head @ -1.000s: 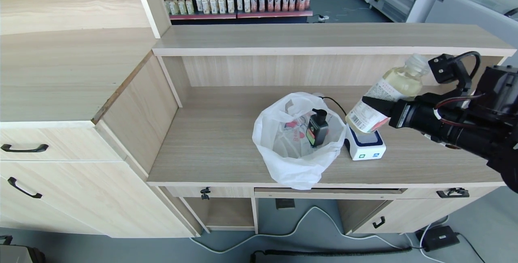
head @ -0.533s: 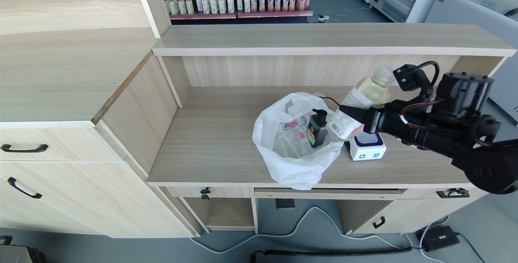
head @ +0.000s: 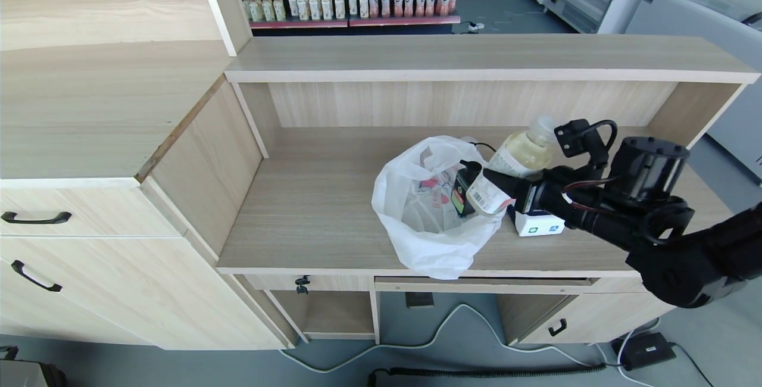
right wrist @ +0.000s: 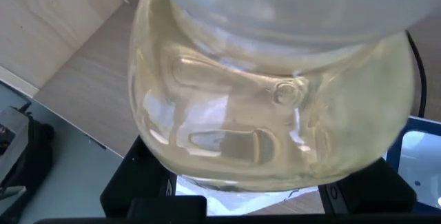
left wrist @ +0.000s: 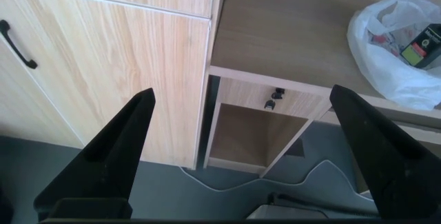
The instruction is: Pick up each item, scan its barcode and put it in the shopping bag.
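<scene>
The right claw (head: 505,189) grips the tilted bottle (head: 519,155), whose base hangs over the shopping bag (head: 428,247) on the surface (head: 309,208). The left claw (left wrist: 242,94) gapes wide, empty.

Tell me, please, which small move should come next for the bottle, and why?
Probably lower the bottle a little into the shopping bag before releasing: the right gripper holds it tilted, its base just at the bag's rim, beside the black pump bottle inside.
</scene>
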You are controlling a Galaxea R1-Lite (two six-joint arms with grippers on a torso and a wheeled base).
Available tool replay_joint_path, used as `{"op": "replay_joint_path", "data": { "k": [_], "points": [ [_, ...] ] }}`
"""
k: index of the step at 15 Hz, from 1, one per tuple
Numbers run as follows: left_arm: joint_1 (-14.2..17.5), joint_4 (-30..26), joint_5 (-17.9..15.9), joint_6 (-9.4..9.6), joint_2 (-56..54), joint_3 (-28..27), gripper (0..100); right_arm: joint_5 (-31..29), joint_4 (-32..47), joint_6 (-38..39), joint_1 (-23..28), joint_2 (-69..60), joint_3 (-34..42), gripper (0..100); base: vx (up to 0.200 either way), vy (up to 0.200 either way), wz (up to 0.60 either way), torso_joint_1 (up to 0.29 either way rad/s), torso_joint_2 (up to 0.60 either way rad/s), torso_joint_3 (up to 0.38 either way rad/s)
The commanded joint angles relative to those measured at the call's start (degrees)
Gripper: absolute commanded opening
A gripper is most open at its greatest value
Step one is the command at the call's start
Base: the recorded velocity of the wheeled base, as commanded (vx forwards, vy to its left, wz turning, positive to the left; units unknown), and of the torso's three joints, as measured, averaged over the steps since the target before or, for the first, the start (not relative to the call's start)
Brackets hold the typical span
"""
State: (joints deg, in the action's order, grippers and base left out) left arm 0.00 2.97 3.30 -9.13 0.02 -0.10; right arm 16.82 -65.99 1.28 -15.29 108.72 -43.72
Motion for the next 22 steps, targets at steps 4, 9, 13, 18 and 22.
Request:
{"op": "replay_joint_path", "data": {
  "k": [4,9,13,18,22],
  "points": [
    [0.00,0.01,0.04,-0.01,-0.02,0.01,100,0.32,-6.79,-3.74,-0.53,7.83,3.55,0,0.000,0.000,0.00,0.000,0.00,0.000],
    [0.00,0.01,0.04,-0.01,-0.02,0.01,100,1.72,-10.83,-5.24,-0.62,13.89,2.06,0,0.000,0.000,0.00,0.000,0.00,0.000],
    [0.00,0.01,0.04,-0.01,-0.02,0.01,100,2.16,-11.80,-6.47,-0.53,16.97,-2.08,0,0.000,0.000,0.00,0.000,0.00,0.000],
    [0.00,0.01,0.04,-0.01,-0.02,0.01,100,4.80,-11.71,-9.19,-0.36,20.22,-9.02,0,0.000,0.000,0.00,0.000,0.00,0.000],
    [0.00,0.01,0.04,-0.01,-0.02,0.01,100,4.89,-11.88,-9.89,-0.53,22.94,-8.76,0,0.000,0.000,0.00,0.000,0.00,0.000]
  ]
}}
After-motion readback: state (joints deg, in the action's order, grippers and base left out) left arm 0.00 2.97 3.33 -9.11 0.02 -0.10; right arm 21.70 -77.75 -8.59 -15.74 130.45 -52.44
